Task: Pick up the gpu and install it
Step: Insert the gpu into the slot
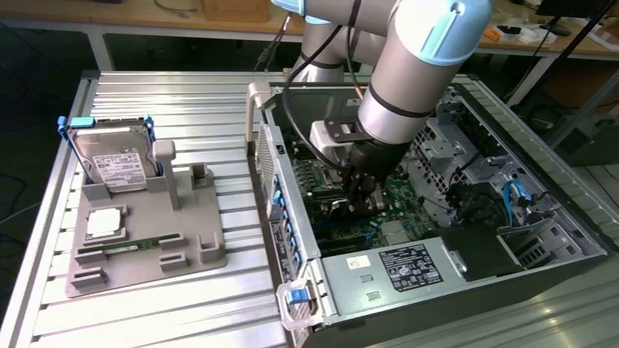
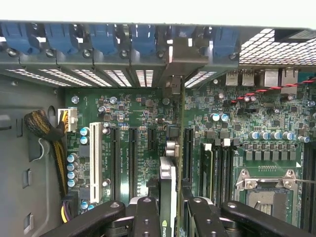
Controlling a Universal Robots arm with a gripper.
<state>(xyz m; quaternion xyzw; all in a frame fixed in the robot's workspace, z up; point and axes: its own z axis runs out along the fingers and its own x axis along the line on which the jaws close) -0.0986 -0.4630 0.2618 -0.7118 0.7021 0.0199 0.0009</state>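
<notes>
In the wrist view the gpu (image 2: 168, 180) is seen edge-on, a thin dark card standing upright between my two black fingers (image 2: 146, 218). Its silver end bracket (image 2: 183, 59) reaches the rear slot openings of the case. The card hangs over the motherboard (image 2: 148, 106), in line with the black expansion slots (image 2: 132, 163); whether its edge is seated in one is hidden. My gripper (image 2: 174, 219) is shut on the gpu. In the exterior view the gripper (image 1: 360, 190) is down inside the open computer case (image 1: 290, 217), just above the motherboard.
A white slot (image 2: 95, 163) and a cable bundle (image 2: 42, 126) lie beside the black slots; the CPU socket (image 2: 266, 190) is on the other side. Outside the case, a grey holder (image 1: 145, 254) carries a hard drive (image 1: 114, 163) and a green memory stick (image 1: 130, 245).
</notes>
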